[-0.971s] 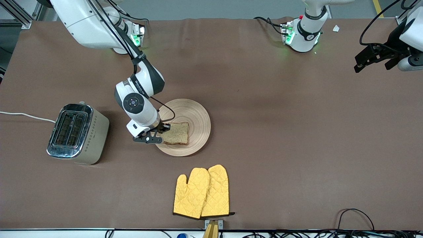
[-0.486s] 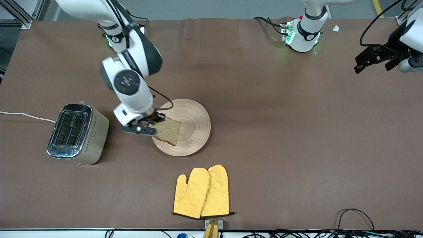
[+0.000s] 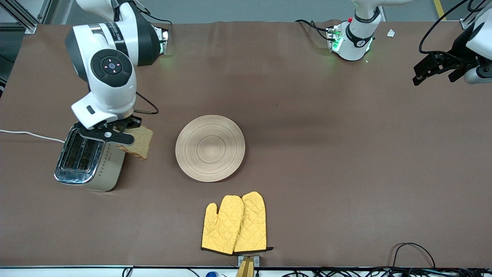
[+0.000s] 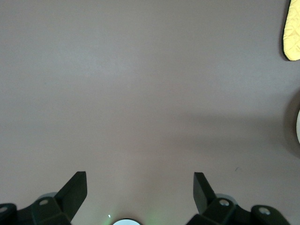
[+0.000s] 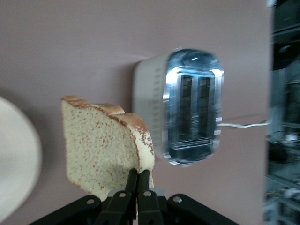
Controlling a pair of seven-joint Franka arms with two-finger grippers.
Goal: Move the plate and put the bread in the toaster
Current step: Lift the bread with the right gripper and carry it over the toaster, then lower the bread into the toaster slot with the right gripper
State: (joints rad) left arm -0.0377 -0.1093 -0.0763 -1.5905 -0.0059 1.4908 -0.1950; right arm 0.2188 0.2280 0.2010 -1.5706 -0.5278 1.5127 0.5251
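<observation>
The bread [image 3: 137,143] is pinched by one edge in the right claw [image 3: 122,131], whose fingers [image 5: 137,180] are pressed together on the crust, and it hangs in the air over the plate-side edge of the toaster [image 3: 89,156], tilted rather than upright. The toaster stands on the counter [image 3: 326,154] toward the right arm's end, its two slots [image 5: 196,110] open upward in the chrome top; their long axis runs roughly from the robots' side toward the front camera. In the right wrist view the slice is seen beside the toaster, not yet above either slot, and its face appears to lie close to parallel with the slots, so little turning should be called for. The coming move is judged to hinge on one offset: the slots lie sideways from the slice, away from the plate, and the slice must be brought upright over a slot before it is lowered. The plate [image 3: 210,148] lies bare on the counter near mid-table, well apart from the toaster, with a pair of yellow mitts [image 3: 235,224] nearer to the front camera. The left claw [image 3: 433,68] is held spread and empty over the left arm's end of the counter, where that arm waits; only the right arm is near the toaster.
</observation>
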